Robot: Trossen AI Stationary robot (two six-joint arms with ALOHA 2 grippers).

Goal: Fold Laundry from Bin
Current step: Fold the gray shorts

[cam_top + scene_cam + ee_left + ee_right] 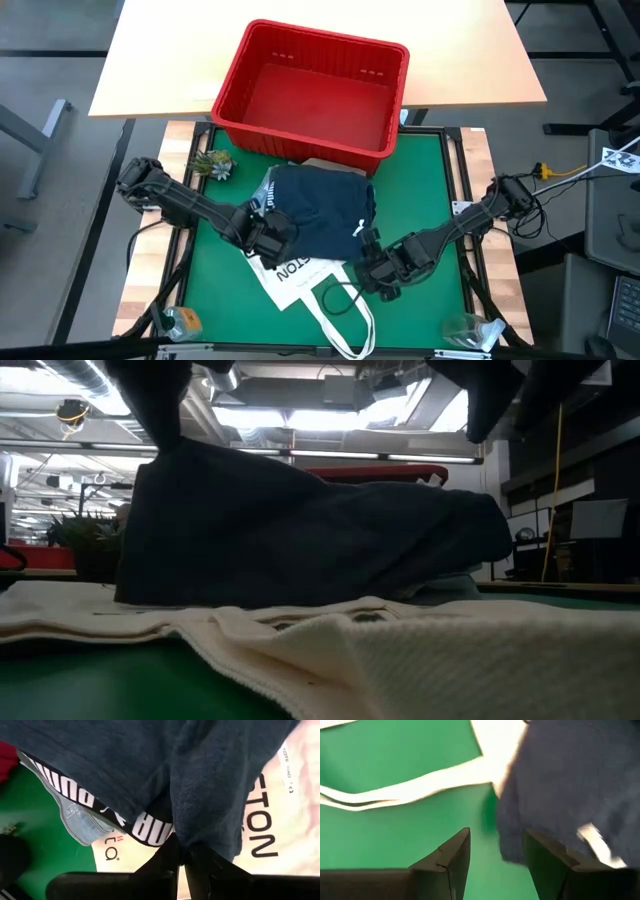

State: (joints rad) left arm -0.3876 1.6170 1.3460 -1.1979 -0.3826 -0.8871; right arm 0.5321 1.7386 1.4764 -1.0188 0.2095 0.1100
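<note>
On the green mat before the empty red bin (pixel 312 92), the left gripper (pixel 270 238) pinched the navy shorts (pixel 320 220) atop the tote bag (pixel 300 280); the right gripper (pixel 372 252) stood spread beside them.

Left hand (pixel 275 238) pinched closed, right hand (pixel 372 262) with fingers parted, both arms reaching inward.

Bystanders on and around the green mat

A white tote bag (pixel 300 278) with dark lettering lies flat on the green mat (pixel 430 180), its handles trailing toward the mat's near edge. A small green plant (pixel 213 165) sits at the far left corner. Two clear plastic items (pixel 180 321) rest at the near corners. A pale wooden table (pixel 170 50) stands behind.
</note>
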